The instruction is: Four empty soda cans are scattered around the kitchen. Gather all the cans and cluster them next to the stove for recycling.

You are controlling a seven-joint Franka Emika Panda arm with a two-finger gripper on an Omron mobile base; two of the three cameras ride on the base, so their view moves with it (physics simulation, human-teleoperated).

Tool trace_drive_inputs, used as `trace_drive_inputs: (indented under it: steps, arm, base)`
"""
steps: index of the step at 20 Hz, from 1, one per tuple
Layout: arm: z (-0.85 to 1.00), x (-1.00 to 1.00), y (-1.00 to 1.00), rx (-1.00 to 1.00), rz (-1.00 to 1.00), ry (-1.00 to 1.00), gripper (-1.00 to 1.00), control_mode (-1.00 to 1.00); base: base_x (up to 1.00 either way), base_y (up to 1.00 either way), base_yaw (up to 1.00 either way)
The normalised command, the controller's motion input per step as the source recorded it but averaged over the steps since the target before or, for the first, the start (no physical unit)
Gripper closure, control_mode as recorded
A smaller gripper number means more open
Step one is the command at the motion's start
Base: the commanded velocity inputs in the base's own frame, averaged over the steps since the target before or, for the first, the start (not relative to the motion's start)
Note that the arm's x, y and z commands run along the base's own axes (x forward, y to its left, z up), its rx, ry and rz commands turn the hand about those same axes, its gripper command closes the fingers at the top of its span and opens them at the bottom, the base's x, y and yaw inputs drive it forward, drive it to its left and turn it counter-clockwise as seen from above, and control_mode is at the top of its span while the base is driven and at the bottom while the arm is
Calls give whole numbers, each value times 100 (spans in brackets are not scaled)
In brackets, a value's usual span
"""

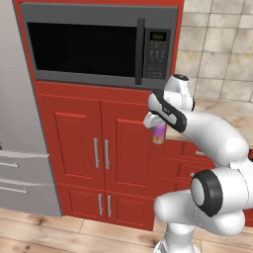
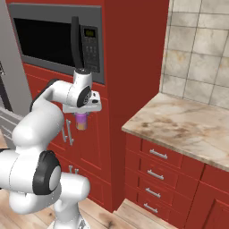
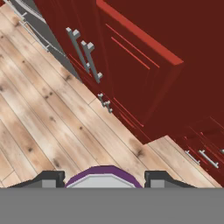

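While my claw (image 3: 103, 180) hangs in mid-air over the wooden floor (image 3: 48, 131), its two fingers sit narrow against the sides of a purple soda can (image 3: 104, 177), which shows at six o'clock in my hand view with its silvery top toward the camera. Beyond it, toward twelve o'clock, stand red cabinets (image 1: 99, 148).

My arm (image 1: 212, 138): glossy white rounded shells, dark bands at joints, black ring round big elbow joint. My hand: white block, dark strip. My fingertips (image 3: 50, 178): small, dark grey.
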Motion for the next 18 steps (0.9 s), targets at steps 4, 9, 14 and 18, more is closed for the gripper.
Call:
trace_drive_inputs:
  steps: [4, 9, 14, 18]
  arm:
    - [0, 0, 0, 0, 0, 0, 100, 100]
    - [0, 0, 0, 0, 0, 0, 100, 100]
    - [0, 0, 0, 0, 0, 0, 100, 100]
    - [0, 0, 0, 0, 0, 0, 100, 100]
  base:
    - [-8, 7, 32]
    - [-8, 6, 33]
    - [-10, 5, 32]
    - [-10, 5, 31]
